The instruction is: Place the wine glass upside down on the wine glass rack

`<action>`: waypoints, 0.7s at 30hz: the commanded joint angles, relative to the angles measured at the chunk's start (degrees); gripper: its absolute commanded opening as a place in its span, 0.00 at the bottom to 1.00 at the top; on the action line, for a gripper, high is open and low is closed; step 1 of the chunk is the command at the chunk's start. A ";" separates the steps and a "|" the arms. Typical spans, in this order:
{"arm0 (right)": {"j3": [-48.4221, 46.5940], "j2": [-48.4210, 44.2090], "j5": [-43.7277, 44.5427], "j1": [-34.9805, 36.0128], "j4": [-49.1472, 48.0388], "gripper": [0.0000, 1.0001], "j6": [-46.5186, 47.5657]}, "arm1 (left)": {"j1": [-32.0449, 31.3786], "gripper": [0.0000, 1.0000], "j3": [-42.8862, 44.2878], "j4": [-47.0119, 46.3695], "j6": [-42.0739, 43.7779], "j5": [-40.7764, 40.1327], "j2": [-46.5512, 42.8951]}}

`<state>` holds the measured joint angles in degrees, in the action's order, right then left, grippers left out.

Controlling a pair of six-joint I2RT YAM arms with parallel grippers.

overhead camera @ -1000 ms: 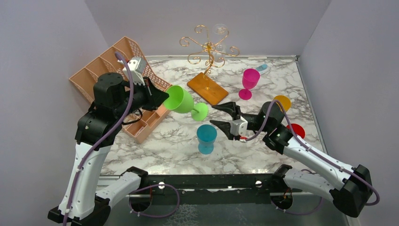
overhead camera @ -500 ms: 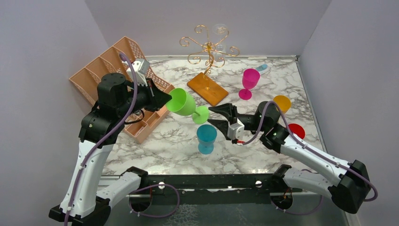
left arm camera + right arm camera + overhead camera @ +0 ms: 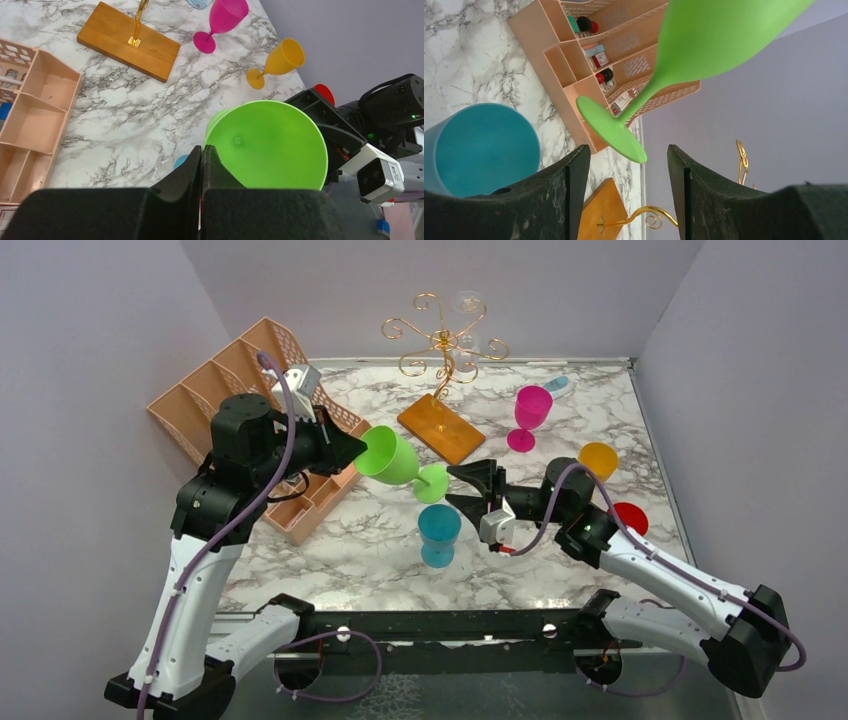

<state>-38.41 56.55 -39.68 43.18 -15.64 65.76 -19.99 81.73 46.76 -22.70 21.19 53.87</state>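
My left gripper (image 3: 352, 448) is shut on the rim of a green wine glass (image 3: 390, 455) and holds it sideways in the air, its foot pointing right. In the left wrist view the fingers (image 3: 202, 150) pinch the rim of the glass (image 3: 265, 145). My right gripper (image 3: 455, 486) is open, its tips just short of the green foot. In the right wrist view the foot (image 3: 611, 129) sits ahead of the open gripper (image 3: 628, 148), apart from both fingers. The gold wire rack (image 3: 445, 335) stands on its wooden base (image 3: 440, 427) at the back.
A peach mesh organiser (image 3: 250, 390) lies behind my left arm. A teal cup (image 3: 438, 530) stands below the green glass. A pink glass (image 3: 530, 410), an orange glass (image 3: 598, 458) and a red one (image 3: 628, 517) stand on the right.
My right gripper has hardly moved, still beside the foot of the green glass. My left gripper has shifted the glass slightly right and down.
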 commanded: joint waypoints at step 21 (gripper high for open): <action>0.25 -3.54 -2.48 0.41 -0.38 0.01 -1.06 | -0.14 0.00 -1.25 -2.64 -0.70 1.59 2.60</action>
<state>-38.04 54.87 -40.73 43.18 -13.58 67.79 -19.73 81.52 44.42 -23.55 24.64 56.49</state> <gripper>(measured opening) 0.047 0.017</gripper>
